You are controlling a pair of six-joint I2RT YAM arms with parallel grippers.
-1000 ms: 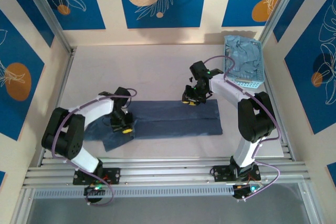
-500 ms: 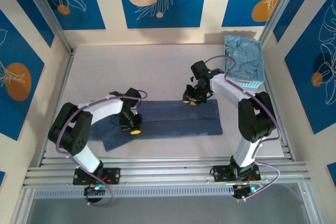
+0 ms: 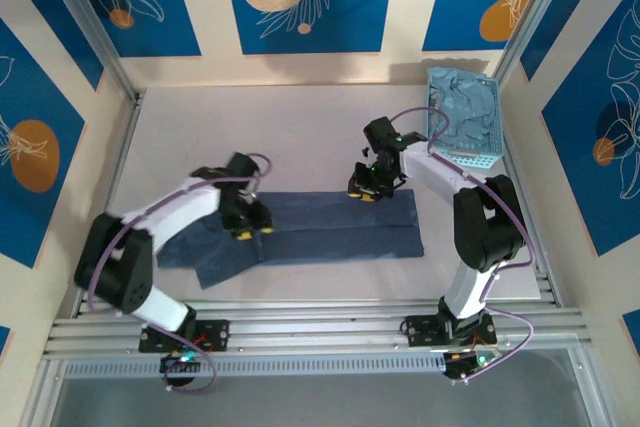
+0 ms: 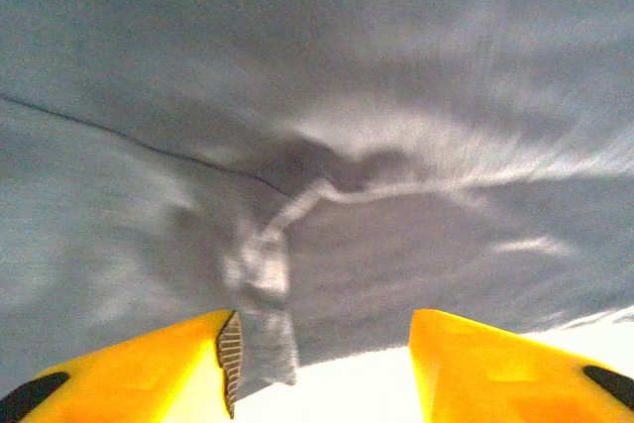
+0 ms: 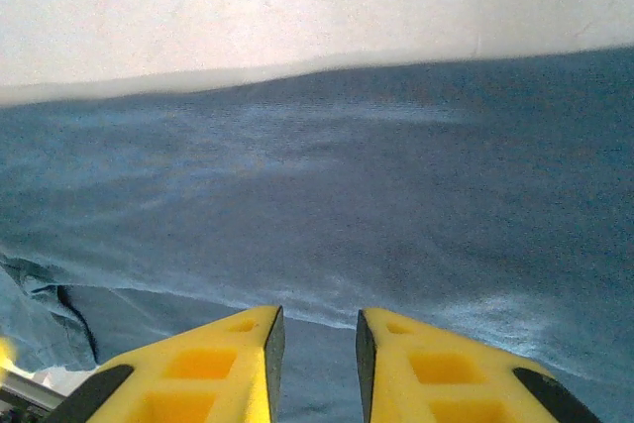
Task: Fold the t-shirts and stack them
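Lying folded in a long band, the slate-blue t-shirt (image 3: pixel 330 229) is under the right hand (image 3: pixel 366 195), left hand (image 3: pixel 245 233) open.

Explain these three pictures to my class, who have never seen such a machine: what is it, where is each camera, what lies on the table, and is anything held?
The machine is two robot arms bolted to a table, each ending in a two-finger gripper. One picture looks down from above and behind; the other two come from wrist cameras, looking past their own fingers. A dark slate-blue t-shirt lies on it as a long strip. At the far right, a pale blue basket holds pale sky-blue t-shirts. The left gripper is over the shirt, fingers wide apart. The right gripper is at its far edge, fingers nearly closed; they pinch no cloth.
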